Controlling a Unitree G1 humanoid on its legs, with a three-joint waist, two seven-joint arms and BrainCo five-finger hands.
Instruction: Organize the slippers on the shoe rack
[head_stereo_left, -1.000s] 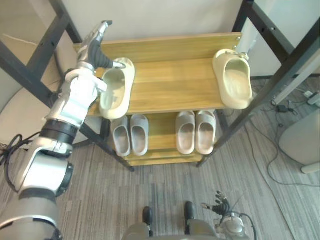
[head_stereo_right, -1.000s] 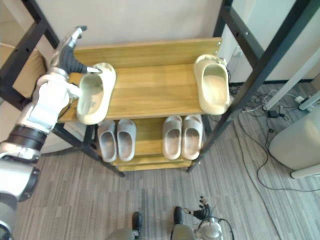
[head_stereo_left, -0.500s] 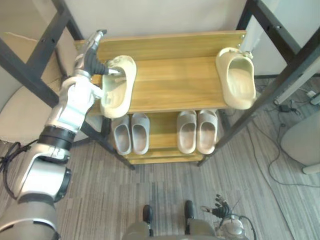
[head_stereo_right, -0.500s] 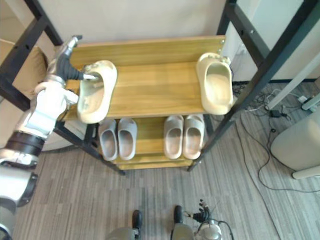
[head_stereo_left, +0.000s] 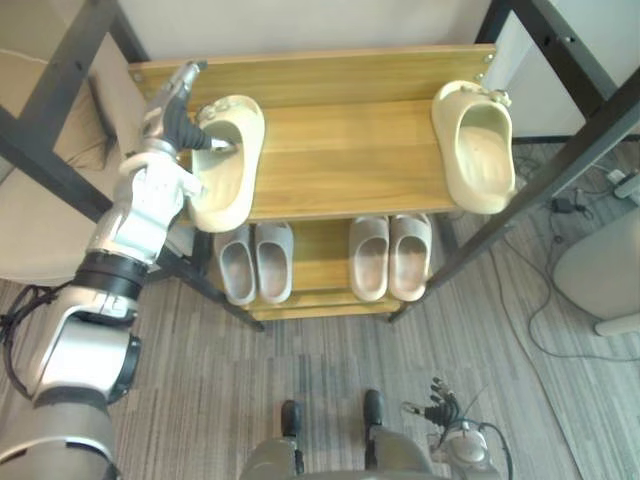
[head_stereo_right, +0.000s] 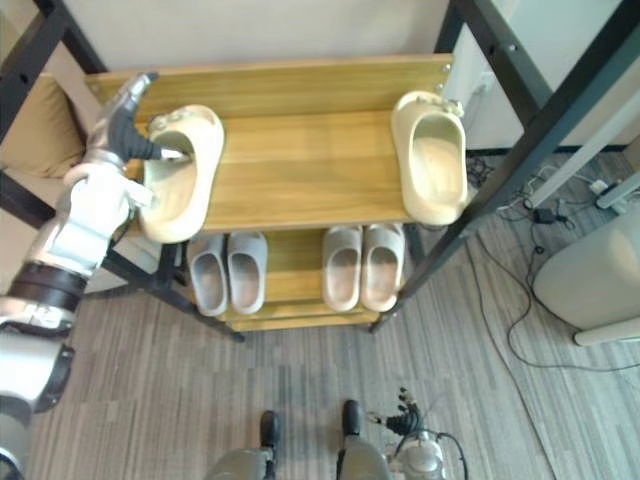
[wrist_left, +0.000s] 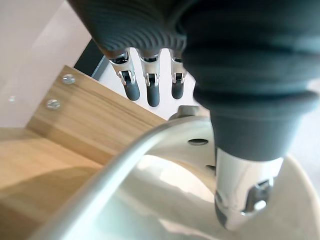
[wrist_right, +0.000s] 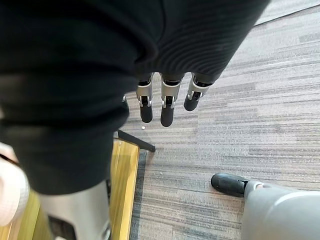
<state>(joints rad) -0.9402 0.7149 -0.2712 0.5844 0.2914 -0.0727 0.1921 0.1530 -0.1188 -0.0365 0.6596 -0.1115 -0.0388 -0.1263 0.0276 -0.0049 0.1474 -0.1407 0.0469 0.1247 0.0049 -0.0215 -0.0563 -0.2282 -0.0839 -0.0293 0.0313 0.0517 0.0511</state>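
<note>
Two cream slippers lie on the shoe rack (head_stereo_left: 340, 160), well apart on its top shelf. At the left end, my left hand (head_stereo_left: 170, 115) straddles the left cream slipper (head_stereo_left: 222, 170): fingers (wrist_left: 152, 92) straight outside its wall, thumb (wrist_left: 240, 195) pressed inside, not clamped. Two grey pairs (head_stereo_left: 257, 262) sit below on the lower shelf. The right cream slipper (head_stereo_left: 478, 145) lies far right. I judge I'm pairing them; next I'd slide mine rightward beside its mate. My right hand (wrist_right: 167, 107) hangs over the floor, fingers loose.

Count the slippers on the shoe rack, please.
6. Top shelf: left cream slipper, by the left hand, and right cream slipper. Lower shelf: left grey pair, right grey pair. Some may be hidden.
</note>
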